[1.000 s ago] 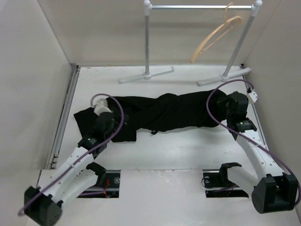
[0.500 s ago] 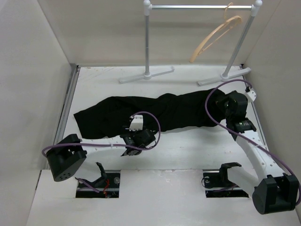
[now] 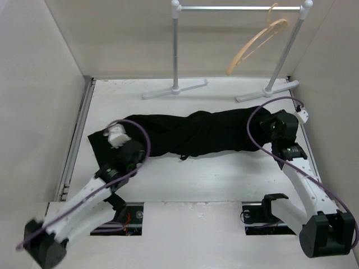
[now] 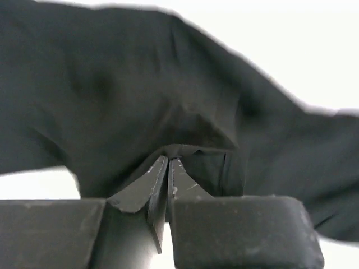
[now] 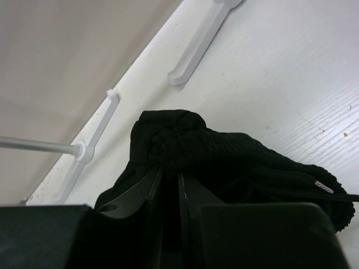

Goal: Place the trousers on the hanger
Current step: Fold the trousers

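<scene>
The left claw (image 4: 169, 161) is found pressed together, with a small ridge of black cloth drawn up at its tips; a thin pinch on the trousers (image 3: 196, 131) near their left end is judged, though how many layers are caught cannot be told. The right claw (image 5: 170, 171) is found closed on a bunched, thicker part of the same garment at its right end, where a ribbed band and a small tag are seen. Between the two claws the trousers are laid lengthwise across the middle of the desk (image 3: 224, 174), rumpled and partly twisted, just in front of the feet of the rail (image 3: 235, 8). The hanger (image 3: 255, 45) is hung by its hook at the right end of the rail, tilted, well apart from the cloth. The garment is judged soft, limp and light: no shape will be kept when it is lifted, the middle is expected to sag between the two holds, and the twist may be carried up with it. Breakage is not a concern; slipping from a shallow pinch is. Hold is best taken at the two ends, on the doubled band or a gathered fold and not on a single layer. Whether the hanger has a lower bar cannot be told.
</scene>
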